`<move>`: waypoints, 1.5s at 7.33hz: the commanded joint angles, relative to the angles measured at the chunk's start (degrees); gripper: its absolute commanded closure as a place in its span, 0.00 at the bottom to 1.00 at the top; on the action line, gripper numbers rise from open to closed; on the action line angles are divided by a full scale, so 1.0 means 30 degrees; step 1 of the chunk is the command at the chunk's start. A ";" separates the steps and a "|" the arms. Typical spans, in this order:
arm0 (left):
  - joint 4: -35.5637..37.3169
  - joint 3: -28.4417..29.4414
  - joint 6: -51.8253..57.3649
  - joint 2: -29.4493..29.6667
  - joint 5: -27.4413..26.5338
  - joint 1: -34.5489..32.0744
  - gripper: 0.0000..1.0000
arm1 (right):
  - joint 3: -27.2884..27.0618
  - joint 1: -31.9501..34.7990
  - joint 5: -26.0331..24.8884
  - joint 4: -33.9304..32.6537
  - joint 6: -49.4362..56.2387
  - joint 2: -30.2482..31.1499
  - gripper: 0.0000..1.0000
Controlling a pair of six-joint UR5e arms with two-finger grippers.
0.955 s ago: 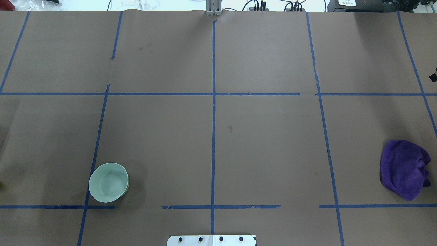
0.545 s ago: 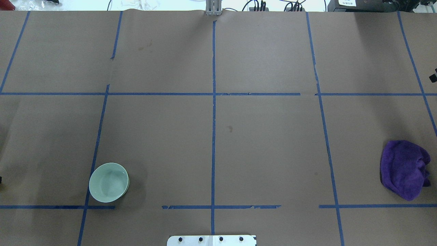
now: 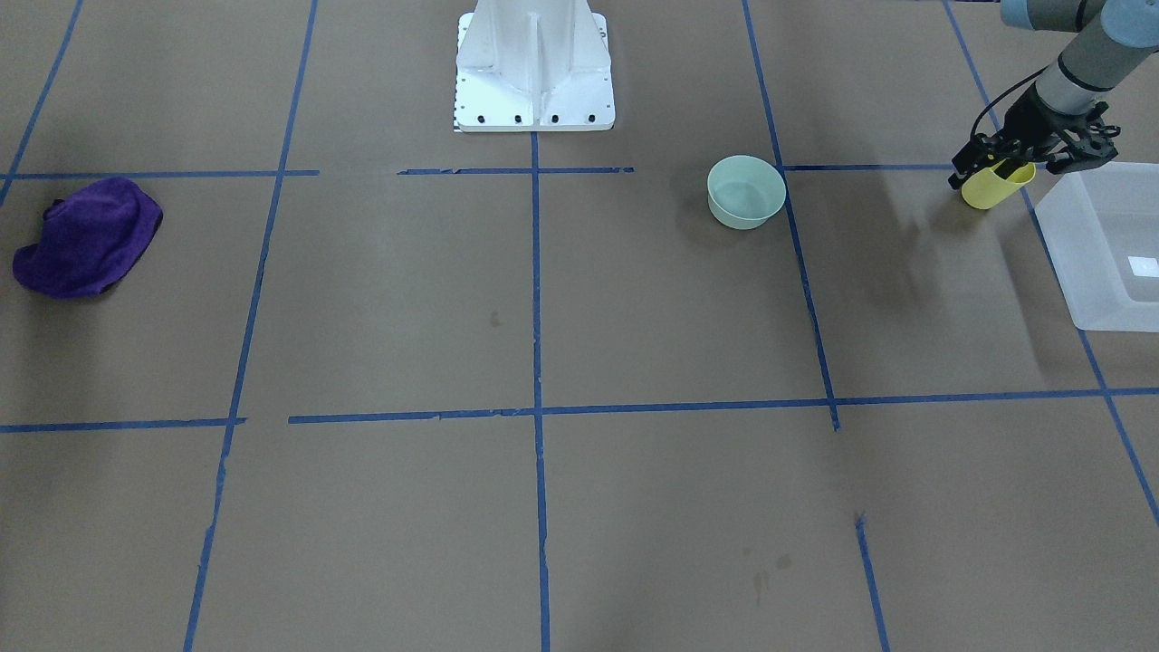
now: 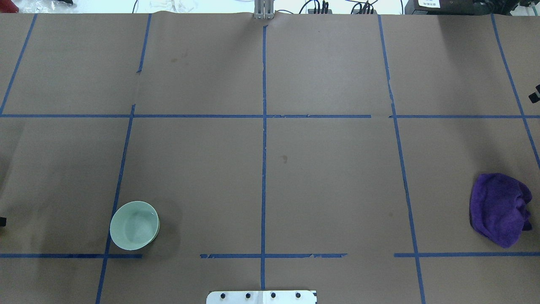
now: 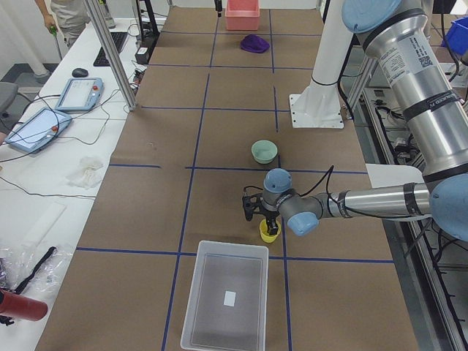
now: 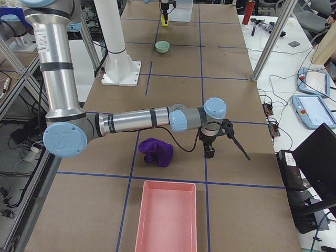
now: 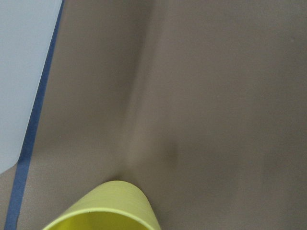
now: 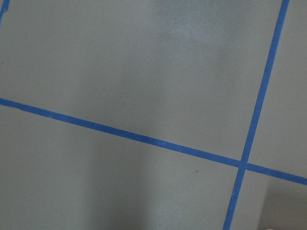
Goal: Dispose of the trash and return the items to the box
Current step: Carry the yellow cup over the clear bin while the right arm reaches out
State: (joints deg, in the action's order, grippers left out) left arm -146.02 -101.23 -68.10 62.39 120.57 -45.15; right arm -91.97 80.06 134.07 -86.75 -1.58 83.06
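Observation:
My left gripper (image 3: pixel 996 166) is starting to close at the rim of the small yellow cup (image 3: pixel 994 186), which stands mouth-up on the table. The cup also shows in the exterior left view (image 5: pixel 269 232) and at the bottom of the left wrist view (image 7: pixel 108 211). The translucent box (image 3: pixel 1109 272) stands right beside the cup, apart from it, and looks empty (image 5: pixel 225 303). My right gripper (image 6: pixel 209 151) hovers over bare table far from them, near the purple cloth. I cannot tell whether it is open or shut.
A pale green bowl (image 3: pixel 745 190) sits between the robot base (image 3: pixel 534 63) and the cup. A purple cloth (image 3: pixel 86 237) lies at the far right end. A pink tray (image 6: pixel 167 215) stands beyond it at the table's end.
A small dark piece of my left gripper has come into the overhead view's left edge. The dark bit of the right gripper at the right edge has barely moved.

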 commanded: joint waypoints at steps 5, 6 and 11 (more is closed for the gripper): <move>0.0041 -0.0062 -0.0007 0.0152 -0.0783 0.0078 1.00 | 0.0070 -0.0115 -0.0011 0.0000 -0.0029 0.0000 0.00; 0.0041 -0.0848 0.0051 0.0094 -0.0815 -0.0096 1.00 | 0.0041 -0.0115 0.0047 -0.0029 -0.0290 0.0000 0.00; 0.3124 -0.2819 0.9593 0.0641 0.0556 -0.6544 1.00 | -0.0194 -0.2102 0.0107 0.3004 -0.6078 0.0058 0.00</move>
State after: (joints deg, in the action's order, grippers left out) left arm -142.59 -109.61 -52.60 62.26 120.46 -55.44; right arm -92.51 75.75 134.46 -81.84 -13.93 83.14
